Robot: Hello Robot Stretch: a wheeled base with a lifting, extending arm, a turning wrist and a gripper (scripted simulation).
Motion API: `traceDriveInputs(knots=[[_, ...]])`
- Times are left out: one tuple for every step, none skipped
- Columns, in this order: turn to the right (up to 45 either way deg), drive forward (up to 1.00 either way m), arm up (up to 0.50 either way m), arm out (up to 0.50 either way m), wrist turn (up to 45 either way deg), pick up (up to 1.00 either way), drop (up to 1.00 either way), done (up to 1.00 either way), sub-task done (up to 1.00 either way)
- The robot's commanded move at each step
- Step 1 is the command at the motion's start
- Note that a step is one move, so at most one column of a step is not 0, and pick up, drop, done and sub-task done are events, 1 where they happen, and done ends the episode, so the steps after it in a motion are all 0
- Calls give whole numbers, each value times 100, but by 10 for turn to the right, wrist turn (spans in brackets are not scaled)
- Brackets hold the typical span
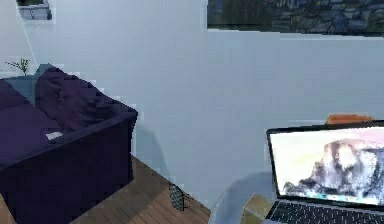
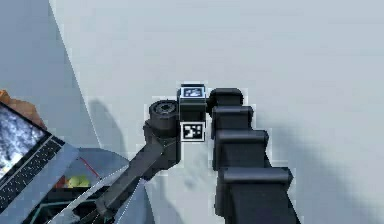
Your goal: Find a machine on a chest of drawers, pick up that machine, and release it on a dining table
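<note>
**roomwatcher:** Looking ahead from the robot, there's a dark purple sofa [image 1: 60, 140] on the left against a white wall [image 1: 200, 100]. An open laptop [image 1: 330, 170] sits bottom right on a pale table [image 1: 232, 198], with something orange [image 1: 350, 119] poking up behind its lid. The laptop is my guess for the "machine". Can't tell if what it sits on is the chest of drawers, though.

**stretchfan:** And on the arm's side?

**roomwatcher:** The arm [image 2: 250, 175] comes up from the bottom edge, and the gripper [image 2: 105, 190] slants down toward that view's lower left. The laptop [image 2: 25, 145] is at the left edge, so it's off to the left of the gripper and near it. I'd say any reach has to go that way.

**stretchfan:** Holding anything?

**roomwatcher:** Honestly can't tell. The fingers end over the table with stuff behind them, so it could be gripping something or nothing.
</note>
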Motion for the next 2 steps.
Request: traceDriveInputs(knots=[[0,0,0,-12,0,0,0,0,0],[-390,0,0,0,0,0,0,0,0]])
